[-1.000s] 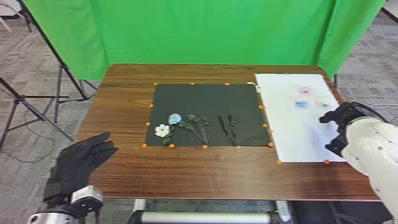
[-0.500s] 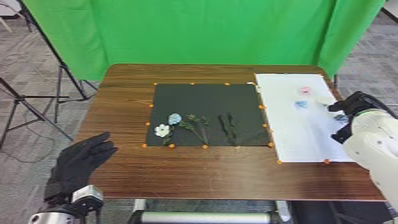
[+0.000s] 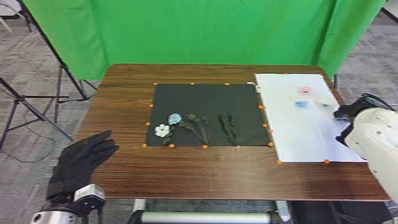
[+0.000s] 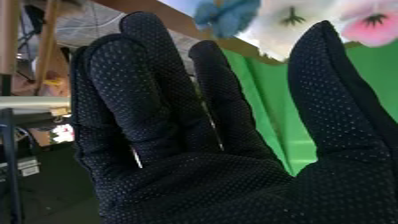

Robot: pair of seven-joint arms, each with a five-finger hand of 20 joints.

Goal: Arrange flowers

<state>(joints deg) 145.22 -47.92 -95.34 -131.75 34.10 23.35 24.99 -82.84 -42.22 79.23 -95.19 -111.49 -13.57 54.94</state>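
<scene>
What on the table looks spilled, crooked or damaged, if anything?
Nothing stands out: the white flower and pale blue flower lie on the black sheet, with the white sheet flat beside it, and I see no spill.

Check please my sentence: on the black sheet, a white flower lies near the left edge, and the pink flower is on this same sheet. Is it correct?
Not fully: the head view shows the pink flower on the white sheet. The white flower does lie near the black sheet's left edge.
</scene>
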